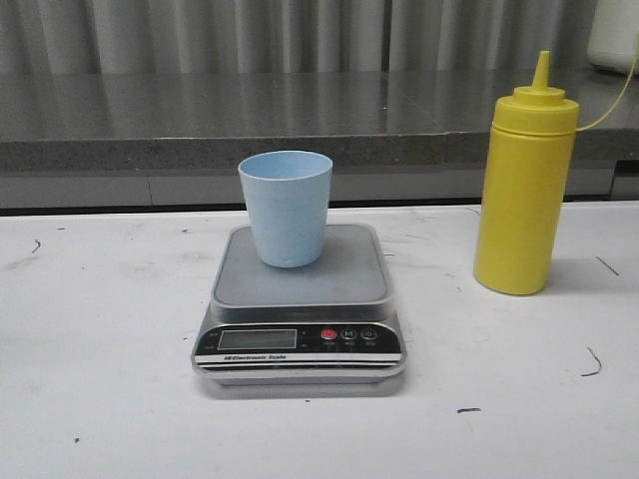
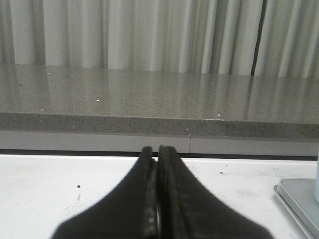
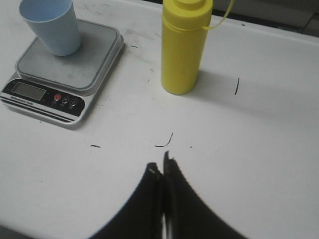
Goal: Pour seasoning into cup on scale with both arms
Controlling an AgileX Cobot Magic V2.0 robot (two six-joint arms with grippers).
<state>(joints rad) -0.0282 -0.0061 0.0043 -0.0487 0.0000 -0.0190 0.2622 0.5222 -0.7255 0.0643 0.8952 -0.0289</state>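
The yellow seasoning bottle [image 1: 526, 185] stands upright on the white table, to the right of the scale [image 1: 300, 299]. The pale blue cup [image 1: 287, 207] stands upright on the scale's grey platform. In the right wrist view the bottle [image 3: 183, 47], the cup [image 3: 51, 25] and the scale [image 3: 65, 74] lie ahead of my right gripper [image 3: 162, 163], which is shut, empty and well short of the bottle. My left gripper [image 2: 157, 149] is shut and empty, well above the table, with only the scale's corner [image 2: 299, 199] showing at the frame edge. No arm shows in the front view.
A grey stone ledge [image 1: 250, 115] with a pleated curtain behind it runs along the back of the table. A white object [image 1: 614, 35] sits on the ledge at the far right. Small dark pen marks [image 1: 592, 364] dot the table.
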